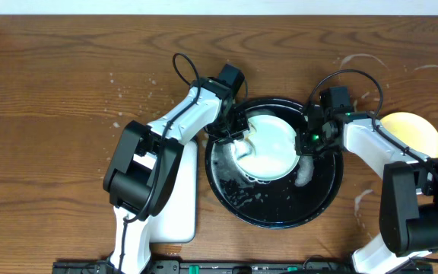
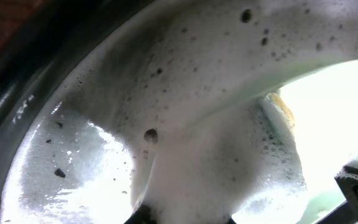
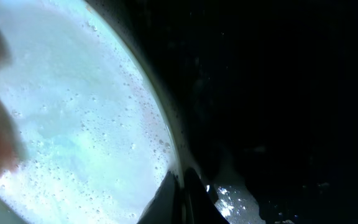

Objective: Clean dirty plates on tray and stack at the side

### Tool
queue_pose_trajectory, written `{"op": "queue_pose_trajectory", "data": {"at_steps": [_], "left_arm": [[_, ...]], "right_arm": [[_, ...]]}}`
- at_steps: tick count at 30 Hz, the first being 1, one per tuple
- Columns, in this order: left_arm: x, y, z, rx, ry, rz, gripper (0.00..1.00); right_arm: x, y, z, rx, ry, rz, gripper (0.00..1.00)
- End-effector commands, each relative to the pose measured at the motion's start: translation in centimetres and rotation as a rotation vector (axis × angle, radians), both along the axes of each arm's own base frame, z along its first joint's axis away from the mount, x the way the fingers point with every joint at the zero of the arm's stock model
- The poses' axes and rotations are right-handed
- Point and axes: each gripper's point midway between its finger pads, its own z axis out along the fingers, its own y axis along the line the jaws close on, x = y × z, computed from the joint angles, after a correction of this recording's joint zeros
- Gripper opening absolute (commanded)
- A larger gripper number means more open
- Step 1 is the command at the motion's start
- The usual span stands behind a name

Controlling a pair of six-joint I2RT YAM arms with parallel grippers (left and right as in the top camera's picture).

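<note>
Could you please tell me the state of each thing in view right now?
Tray: wet, foamy.
Mint plate: in the tray, covered in foam.
Yellow plate: on the table, outside the tray.
Left gripper: over the mint plate; grip unclear.
Right gripper: at the plate's rim; grip unclear.

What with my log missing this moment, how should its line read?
stage: washing | mint plate in black tray, foamy | yellow plate aside on wooden table

Plate [image 1: 268, 148] in tray [image 1: 280, 211], second plate [image 1: 411, 129] rightward.
</note>
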Motion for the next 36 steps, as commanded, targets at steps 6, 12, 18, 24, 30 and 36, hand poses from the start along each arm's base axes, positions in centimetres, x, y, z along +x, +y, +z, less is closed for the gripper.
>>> {"op": "queue_pose_trajectory", "data": {"at_steps": [6, 12, 18, 24, 30, 36], "left_arm": [[1.3, 0.3, -4.7, 0.183, -0.125, -0.015, 0.08], [-0.3, -6.6, -4.9, -0.092, -0.083, -0.087, 0.08], [-3.2, -10.6, -3.9, -0.197, -0.035, -0.154, 0.08], [-1.2, -3.6, -4.8, 0.038, -0.06, -0.108, 0.08], [3.4, 4.5, 0.1, 0.252, -0.245, -0.094, 0.07], [3.3, 2.8, 4.4, 0.123, -0.301, -0.108, 0.08]], "right_arm": [[-1.9, -2.5, -2.6, -0.131, 0.074, -0.007, 0.01], [-1.8, -2.4, -2.6, -0.13, 0.069, -0.007, 0.01], [-1.6, -2.4, -2.5, -0.129, 0.062, -0.009, 0.01], [-1.5, -2.4, -2.1, -0.127, 0.051, -0.008, 0.01], [-0.8, -2.3, 0.3, -0.118, -0.018, -0.013, 0.01], [-0.9, -2.3, 1.0, -0.116, -0.028, -0.017, 0.01]]}}
